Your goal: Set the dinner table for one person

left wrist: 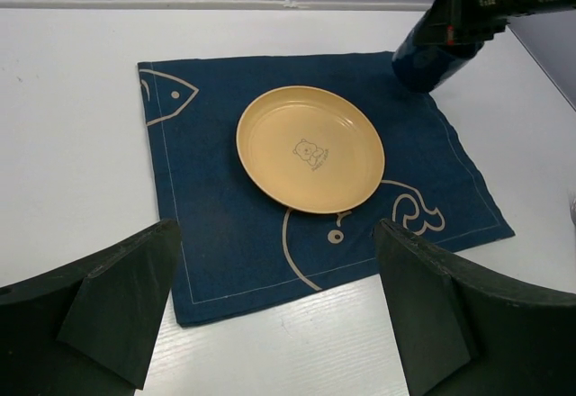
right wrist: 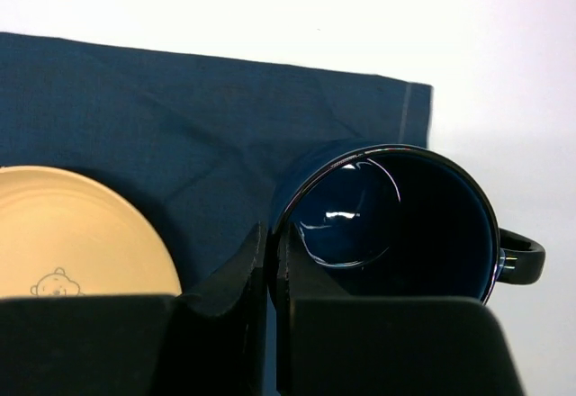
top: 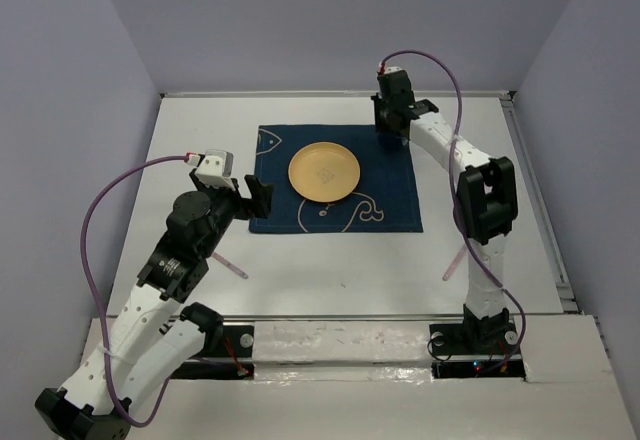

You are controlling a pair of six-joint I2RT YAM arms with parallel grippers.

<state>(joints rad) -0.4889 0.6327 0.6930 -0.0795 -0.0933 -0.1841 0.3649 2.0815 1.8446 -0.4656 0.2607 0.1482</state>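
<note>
Left arm (top: 185, 235) crouched over the near table (top: 330, 270), jaws spread facing the plate (top: 324, 172); right arm (top: 470, 175) reached far, jaws pinching the blue mug (right wrist: 396, 225) by its rim over the whale mat (top: 390, 210) corner.

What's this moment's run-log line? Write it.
right gripper: shut on mug rim, far right corner of mat | left gripper: open, empty | plate: on mat, centred

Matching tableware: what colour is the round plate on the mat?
The round plate is yellow-orange; left wrist view.
</note>
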